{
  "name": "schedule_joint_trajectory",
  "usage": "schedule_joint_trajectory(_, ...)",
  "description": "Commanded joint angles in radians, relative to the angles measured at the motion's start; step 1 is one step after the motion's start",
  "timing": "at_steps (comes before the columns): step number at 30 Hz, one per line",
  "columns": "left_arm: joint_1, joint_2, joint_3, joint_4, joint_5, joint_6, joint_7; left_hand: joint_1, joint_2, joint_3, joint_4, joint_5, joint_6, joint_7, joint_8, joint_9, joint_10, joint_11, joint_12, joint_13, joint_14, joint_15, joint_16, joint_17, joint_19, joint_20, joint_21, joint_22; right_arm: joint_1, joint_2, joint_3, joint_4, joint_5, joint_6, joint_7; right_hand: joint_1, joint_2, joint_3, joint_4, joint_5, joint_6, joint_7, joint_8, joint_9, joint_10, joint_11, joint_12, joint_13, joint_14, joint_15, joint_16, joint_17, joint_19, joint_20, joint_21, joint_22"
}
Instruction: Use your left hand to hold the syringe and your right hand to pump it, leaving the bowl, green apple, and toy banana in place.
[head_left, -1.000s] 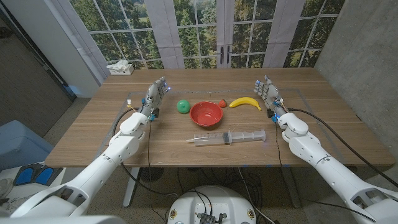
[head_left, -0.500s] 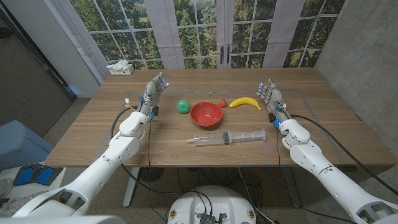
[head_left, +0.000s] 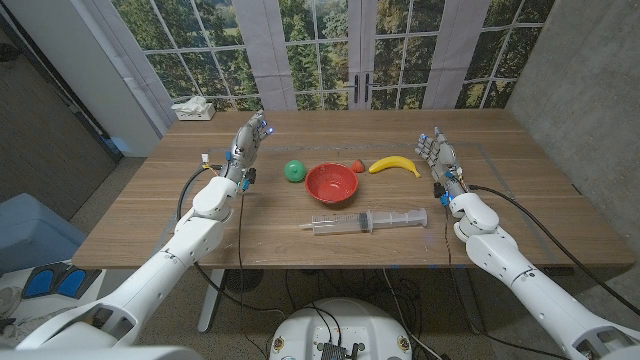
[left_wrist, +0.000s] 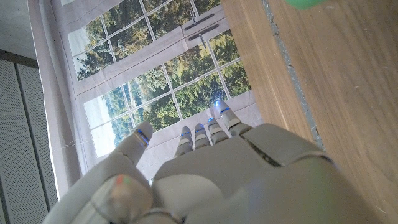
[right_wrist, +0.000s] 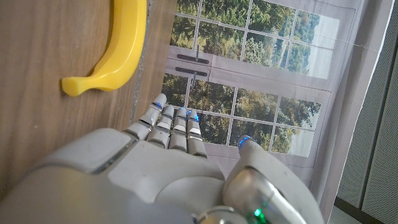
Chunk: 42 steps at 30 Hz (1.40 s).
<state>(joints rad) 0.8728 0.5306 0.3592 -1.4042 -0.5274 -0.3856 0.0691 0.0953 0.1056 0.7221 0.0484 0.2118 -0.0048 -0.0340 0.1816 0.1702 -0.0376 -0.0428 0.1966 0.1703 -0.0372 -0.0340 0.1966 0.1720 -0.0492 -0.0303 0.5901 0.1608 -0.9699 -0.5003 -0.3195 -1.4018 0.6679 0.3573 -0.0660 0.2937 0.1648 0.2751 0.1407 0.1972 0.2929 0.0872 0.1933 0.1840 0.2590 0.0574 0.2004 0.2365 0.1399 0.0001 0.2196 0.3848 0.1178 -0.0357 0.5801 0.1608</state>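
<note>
- Nearest to me, the syringe (head_left: 368, 220) lies on its side on the worktop (head_left: 150, 215), tip pointing left and plunger end to the right, between my two arms and touched by neither hand.
- Just beyond it, the red bowl (head_left: 332, 181) sits at the middle of the worktop, apart from the syringe.
- Left of the bowl and close beside it is the green apple (head_left: 293, 170); a sliver of it also shows at the edge of the left wrist view (left_wrist: 305, 3).
- Right of the bowl lies the toy banana (head_left: 394, 165), curved, flat on the wood; the right wrist view shows it plainly (right_wrist: 118, 50) beside my right hand.
- A small red object (head_left: 359, 165) sits between bowl and banana, at the bowl's far right rim; I cannot tell what it is.
- My left hand (head_left: 246, 148) is raised on the left side, fingers extended and apart, holding nothing; the left wrist view shows them straight (left_wrist: 205, 180).
- My right hand (head_left: 437, 155) is up on the right side, just right of the banana, fingers straight and loosely side by side, thumb out, empty (right_wrist: 174, 168).
- At the far left corner rests a white tissue box (head_left: 192, 109).
- Behind the worktop hangs a cloth printed with glass doors (head_left: 360, 50) and trees.
</note>
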Motion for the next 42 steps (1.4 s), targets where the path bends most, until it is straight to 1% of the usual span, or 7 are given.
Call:
schedule_joint_trajectory(1, 0.024, 0.038, 0.016, -0.073, 0.112, 0.006, 0.064, 0.020, 0.034, 0.002, -0.021, 0.003, 0.006, -0.006, 0.004, 0.002, 0.013, -0.007, 0.007, 0.004, 0.015, -0.011, -0.004, -0.002, 0.006, 0.008, -0.008, 0.004, -0.025, 0.003, 0.004, -0.018, -0.016, 0.019, -0.026, 0.004, 0.002, 0.009, -0.003, 0.006, 0.013, 0.003, 0.009, 0.003, 0.010, 0.000, 0.007, 0.002, 0.011, -0.002, 0.005, -0.001, 0.010, -0.003, -0.005, 0.002)
schedule_joint_trajectory(9, 0.042, 0.070, 0.024, -0.122, 0.185, 0.004, 0.084, 0.039, 0.036, 0.003, -0.057, -0.004, 0.024, -0.001, 0.007, 0.003, 0.031, 0.001, 0.008, 0.005, 0.038, -0.005, -0.003, -0.004, 0.025, 0.019, -0.018, 0.005, -0.054, 0.003, 0.008, -0.047, -0.032, 0.036, -0.053, 0.011, 0.004, 0.016, -0.012, 0.005, 0.019, 0.005, 0.010, 0.003, 0.019, 0.001, 0.009, -0.001, 0.016, 0.000, 0.006, -0.005, 0.019, 0.001, -0.009, 0.003)
schedule_joint_trajectory(13, 0.052, 0.077, 0.022, -0.140, 0.200, 0.004, 0.089, 0.042, 0.037, 0.002, -0.064, -0.006, 0.028, -0.001, 0.007, 0.003, 0.035, 0.002, 0.008, 0.005, 0.042, -0.004, -0.003, -0.003, 0.028, 0.020, -0.021, 0.006, -0.068, 0.002, 0.010, -0.064, -0.042, 0.042, -0.068, 0.013, 0.004, 0.019, -0.017, 0.004, 0.020, 0.005, 0.010, 0.003, 0.024, 0.003, 0.011, -0.002, 0.018, 0.002, 0.008, -0.005, 0.021, 0.002, -0.013, 0.003)
schedule_joint_trajectory(20, 0.067, 0.098, 0.023, -0.176, 0.255, 0.000, 0.104, 0.044, 0.039, 0.000, -0.069, -0.008, 0.030, -0.001, 0.007, 0.003, 0.038, 0.001, 0.008, 0.005, 0.044, -0.006, -0.003, -0.002, 0.031, 0.021, -0.024, 0.006, -0.088, -0.004, 0.014, -0.088, -0.070, 0.057, -0.093, 0.013, 0.004, 0.021, -0.021, 0.003, 0.024, 0.004, 0.011, 0.003, 0.025, 0.003, 0.010, -0.004, 0.022, -0.002, 0.011, -0.006, 0.025, 0.002, -0.017, 0.003)
schedule_joint_trajectory(26, 0.075, 0.104, 0.022, -0.189, 0.257, -0.004, 0.092, 0.045, 0.040, -0.001, -0.073, -0.010, 0.032, -0.002, 0.007, 0.003, 0.040, 0.001, 0.007, 0.006, 0.047, -0.008, -0.003, -0.001, 0.036, 0.020, -0.026, 0.006, -0.105, -0.005, 0.019, -0.104, -0.070, 0.060, -0.102, 0.015, 0.005, 0.023, -0.025, 0.001, 0.026, 0.004, 0.011, 0.003, 0.028, 0.002, 0.011, -0.005, 0.024, -0.001, 0.013, -0.006, 0.029, 0.002, -0.019, 0.003)
schedule_joint_trajectory(36, 0.088, 0.126, 0.030, -0.233, 0.330, -0.005, 0.101, 0.044, 0.040, -0.001, -0.075, -0.011, 0.032, -0.003, 0.005, 0.003, 0.044, -0.002, 0.007, 0.006, 0.050, -0.009, -0.003, 0.000, 0.039, 0.020, -0.030, 0.006, -0.129, -0.005, 0.029, -0.121, -0.079, 0.077, -0.117, 0.013, 0.005, 0.026, -0.029, -0.001, 0.030, 0.004, 0.011, 0.003, 0.031, 0.002, 0.011, -0.008, 0.024, -0.001, 0.015, -0.006, 0.034, 0.002, -0.027, 0.003)
schedule_joint_trajectory(42, 0.100, 0.137, 0.033, -0.258, 0.352, -0.005, 0.096, 0.044, 0.041, -0.001, -0.078, -0.012, 0.033, -0.003, 0.005, 0.004, 0.046, -0.001, 0.006, 0.006, 0.053, -0.010, -0.003, 0.001, 0.042, 0.019, -0.033, 0.006, -0.150, -0.009, 0.035, -0.139, -0.089, 0.086, -0.130, 0.013, 0.005, 0.028, -0.032, -0.003, 0.030, 0.005, 0.010, 0.003, 0.032, 0.002, 0.011, -0.009, 0.023, -0.002, 0.016, -0.005, 0.036, 0.001, -0.031, 0.003)
